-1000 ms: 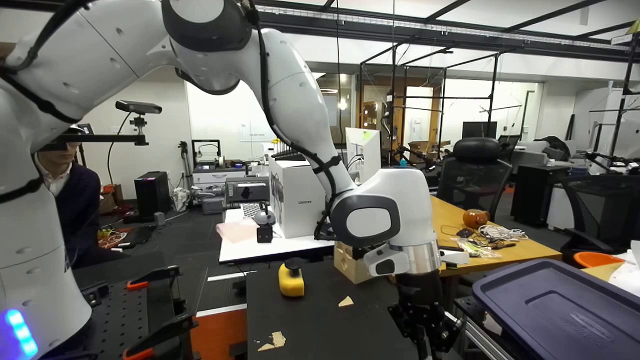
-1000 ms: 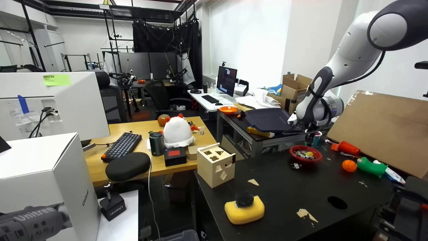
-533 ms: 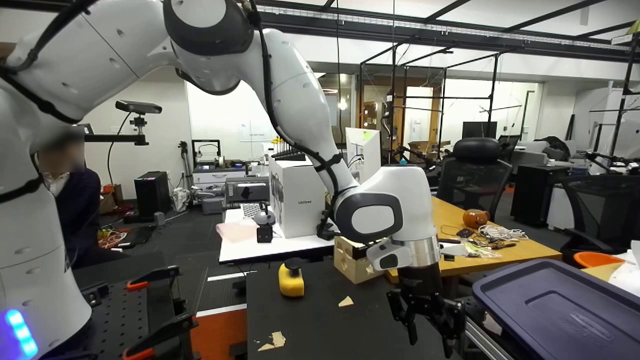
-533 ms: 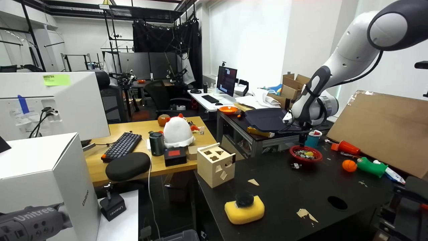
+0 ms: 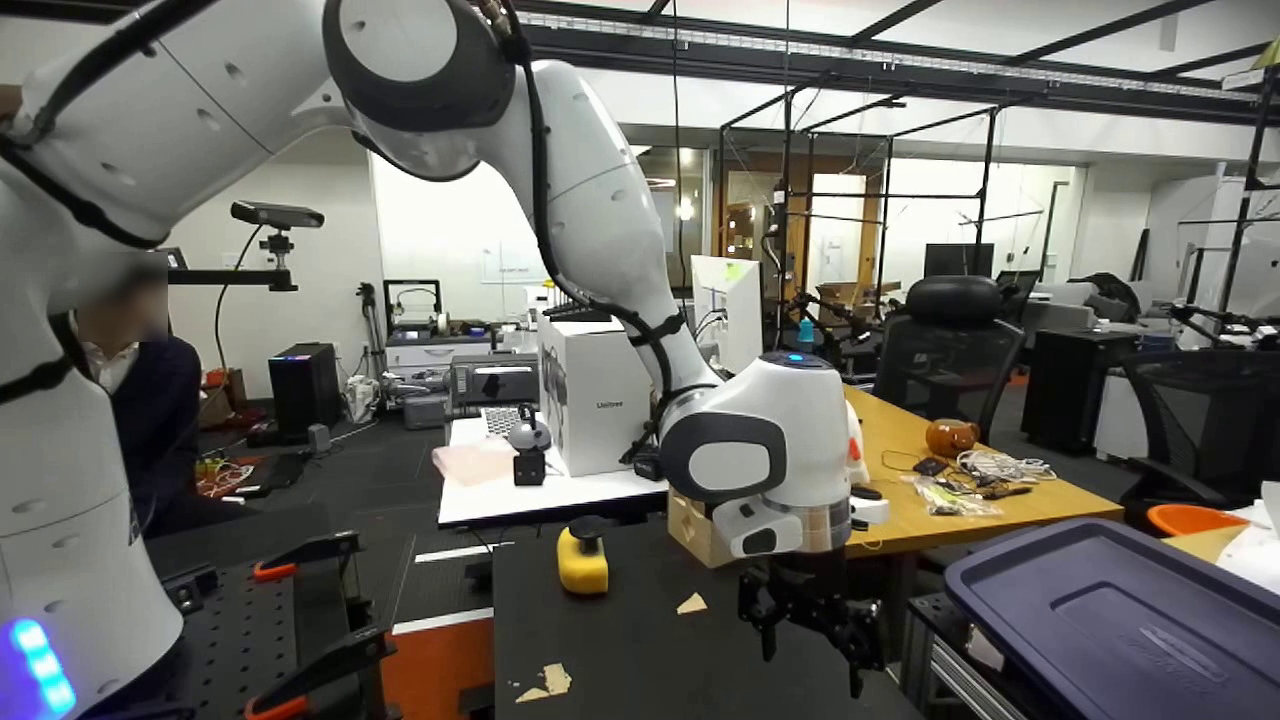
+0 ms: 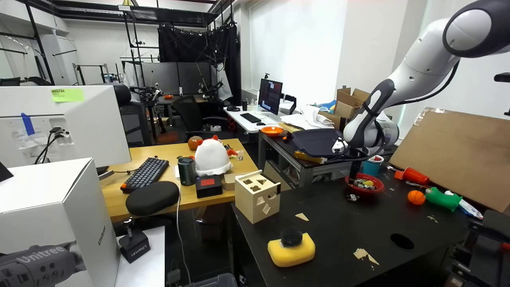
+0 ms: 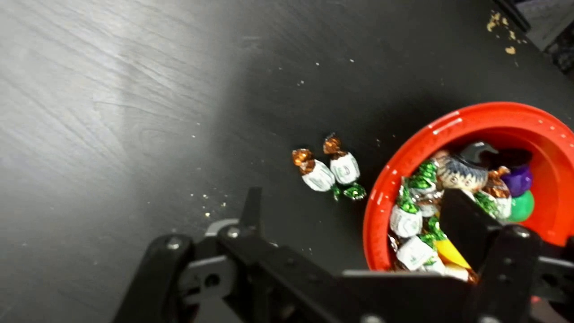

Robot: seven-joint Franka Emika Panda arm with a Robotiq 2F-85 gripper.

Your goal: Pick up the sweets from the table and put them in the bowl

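We hold the pincer (image 5: 812, 672) spread wide and empty, presumably to straddle the two sweets (image 7: 345, 169) on the table (image 7: 224, 112) below it, with the red bowl (image 7: 376, 213) handily beneath one side.

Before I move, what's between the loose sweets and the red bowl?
In the wrist view, a narrow bare strip of table parts the sweets from the bowl.
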